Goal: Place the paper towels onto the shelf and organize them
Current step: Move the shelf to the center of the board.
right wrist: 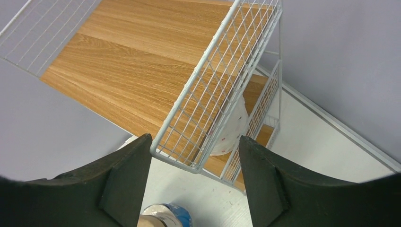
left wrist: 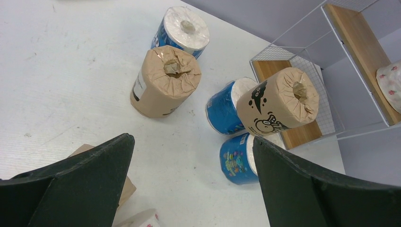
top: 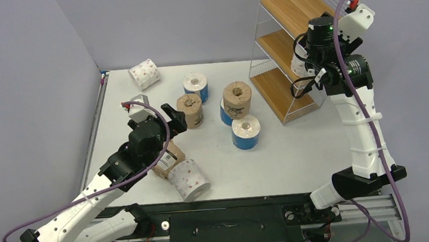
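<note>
White table point(top: 296, 155) under lavender walls carries the work. Near the front edge, toward the left, a pink-dotted roll point(top: 189, 179) lies on its side touching a kraft roll point(top: 169, 159), which is partly under the left arm. The left gripper point(left wrist: 191, 142) hovers above the table with fingers spread wide and nothing between them, aimed at an upright kraft roll point(left wrist: 165, 80) near the table's middle. This pick appears to be waiting while the right gripper closes at the shelf's wire corner. Centre the jaws across the roll's sides and descend vertically. Close only when both pads are level with the wrapper, clear of the blue roll point(left wrist: 182, 30) just behind it. Right of centre stand another blue roll point(top: 246, 132) and a kraft roll stacked on a blue one point(top: 237, 98). At the far right corner stands the shelf point(top: 287, 40). The right gripper point(right wrist: 195, 139) hangs beside its wire corner, jaws closing but still empty. One dotted roll point(right wrist: 229, 130) rests on the middle board. Another roll point(top: 144, 74) lies at the far left corner.
</note>
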